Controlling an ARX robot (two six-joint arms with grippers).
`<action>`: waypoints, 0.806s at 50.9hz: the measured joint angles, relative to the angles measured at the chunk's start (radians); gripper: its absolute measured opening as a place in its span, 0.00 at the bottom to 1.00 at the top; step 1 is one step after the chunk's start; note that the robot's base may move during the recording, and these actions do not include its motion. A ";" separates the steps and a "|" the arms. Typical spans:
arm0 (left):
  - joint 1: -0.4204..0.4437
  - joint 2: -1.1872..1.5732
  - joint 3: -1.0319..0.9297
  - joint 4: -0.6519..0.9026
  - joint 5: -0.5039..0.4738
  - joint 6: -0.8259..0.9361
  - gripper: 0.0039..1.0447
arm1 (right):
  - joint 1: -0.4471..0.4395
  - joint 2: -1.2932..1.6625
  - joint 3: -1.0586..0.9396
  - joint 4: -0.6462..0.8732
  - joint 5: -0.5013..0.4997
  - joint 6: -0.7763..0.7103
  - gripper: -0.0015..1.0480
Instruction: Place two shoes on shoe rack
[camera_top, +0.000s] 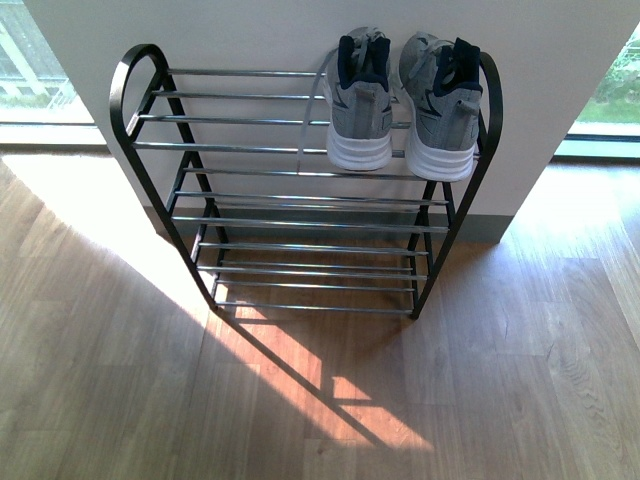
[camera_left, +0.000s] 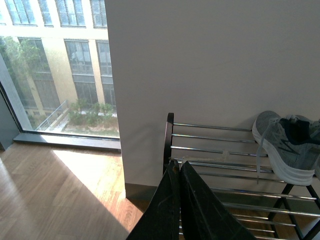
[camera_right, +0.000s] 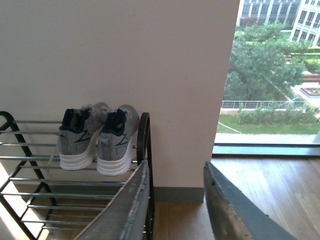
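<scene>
My left claw (camera_left: 179, 169) is pressed together with nothing between the fingers, and it hangs near the shoe rack's left end. My right claw (camera_right: 176, 168) is partly open and empty, off the right end of the shoe rack (camera_top: 230, 120), clear of it. Neither claw touches a shoe.

Both shoes sit on the top tier at the right end, heels toward me and toes toward the wall (camera_top: 250, 35). The inner shoe (camera_top: 360, 112) is just beside the outer shoe (camera_top: 441, 118), which sits against the rack's right frame. Both soles rest on the chrome bars. A grey lace (camera_top: 303, 135) dangles from the inner shoe through the bars. The lower tiers are bare. The rack stands on the wooden floor (camera_top: 500, 380) against the wall, with a window (camera_right: 270, 75) on each side.
</scene>
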 joint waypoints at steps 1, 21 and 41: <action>0.000 -0.014 0.000 -0.012 0.000 0.000 0.01 | 0.000 0.000 0.000 0.000 0.000 0.000 0.38; 0.000 -0.140 0.000 -0.138 0.000 0.000 0.01 | 0.000 0.000 0.000 0.000 0.000 0.000 0.92; 0.000 -0.355 0.000 -0.367 -0.001 0.000 0.01 | 0.000 0.000 0.000 0.000 -0.002 0.000 0.91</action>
